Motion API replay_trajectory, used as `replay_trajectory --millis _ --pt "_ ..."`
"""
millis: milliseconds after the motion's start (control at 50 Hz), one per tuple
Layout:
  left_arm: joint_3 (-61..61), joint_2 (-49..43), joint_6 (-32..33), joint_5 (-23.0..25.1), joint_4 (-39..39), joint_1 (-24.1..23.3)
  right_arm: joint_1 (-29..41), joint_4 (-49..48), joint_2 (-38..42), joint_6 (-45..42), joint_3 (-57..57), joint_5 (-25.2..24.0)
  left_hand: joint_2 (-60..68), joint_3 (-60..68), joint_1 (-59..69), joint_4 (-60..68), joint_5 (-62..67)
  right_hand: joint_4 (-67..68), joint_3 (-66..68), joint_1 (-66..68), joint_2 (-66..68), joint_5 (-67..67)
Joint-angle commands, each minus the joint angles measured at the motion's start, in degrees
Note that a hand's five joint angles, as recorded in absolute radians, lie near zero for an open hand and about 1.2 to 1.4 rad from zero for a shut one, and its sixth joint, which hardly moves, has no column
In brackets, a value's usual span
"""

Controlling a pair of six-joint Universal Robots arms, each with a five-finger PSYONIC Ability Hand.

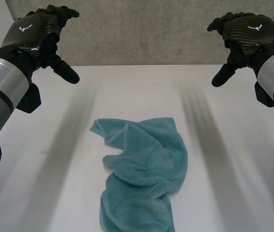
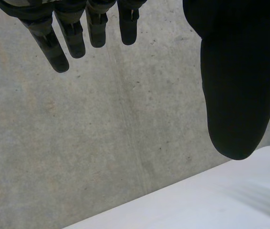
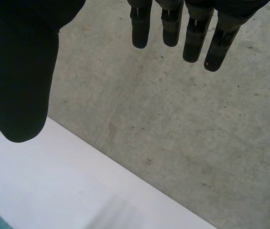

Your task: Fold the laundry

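Towel [image 1: 144, 174], teal and crumpled, lies in a loose heap on my white counter [image 1: 234, 193]. In the head view it runs from the middle toward 6 o'clock, with one corner reaching toward 10 o'clock. A grey wall [image 1: 142, 29] stands behind the counter at 12 o'clock. My left hand [image 1: 38, 31] hovers at 10 o'clock of the towel and my right hand [image 1: 246, 31] at 2 o'clock, both raised and well apart from it. My left fingers [image 2: 54, 47] are released, straight and spread, grasping nothing, and so are my right fingers [image 3: 216, 47].
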Motion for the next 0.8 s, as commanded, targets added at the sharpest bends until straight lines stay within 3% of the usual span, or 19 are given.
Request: replay_trajectory --millis 20,260,460,660,800 --pt "0.9 -0.7 0.1 0.2 -0.7 0.1 0.2 0.8 0.3 -4.6 0.1 -5.0 1.6 1.5 1.0 1.5 -0.3 -3.4 -2.3 -1.9 -2.6 -4.1" --pt "1.0 -7.0 -1.3 -0.7 -6.2 -0.1 0.9 3.7 6.1 -15.1 1.2 -14.7 3.5 3.4 2.8 3.3 1.5 -3.4 -2.3 -1.9 -2.6 -4.1" --pt "-8.6 -8.6 -6.6 -2.9 -7.0 0.1 4.3 3.5 20.1 -20.2 -3.0 -25.6 3.3 3.2 2.7 3.2 1.3 -3.4 -2.3 -1.9 -2.6 -4.1" --pt "-20.2 -8.2 -7.2 -3.6 -6.8 -1.5 7.8 3.8 32.4 -21.6 -13.0 -27.2 3.0 2.9 2.3 2.8 1.0 -3.4 -2.3 -1.9 -2.6 -4.1" --pt "-22.5 -10.9 -7.3 -3.4 -6.5 -7.7 9.1 3.8 37.0 -21.9 -15.9 -27.7 3.5 3.4 2.8 3.3 1.5 -3.4 -2.3 -1.9 -2.6 -4.1"
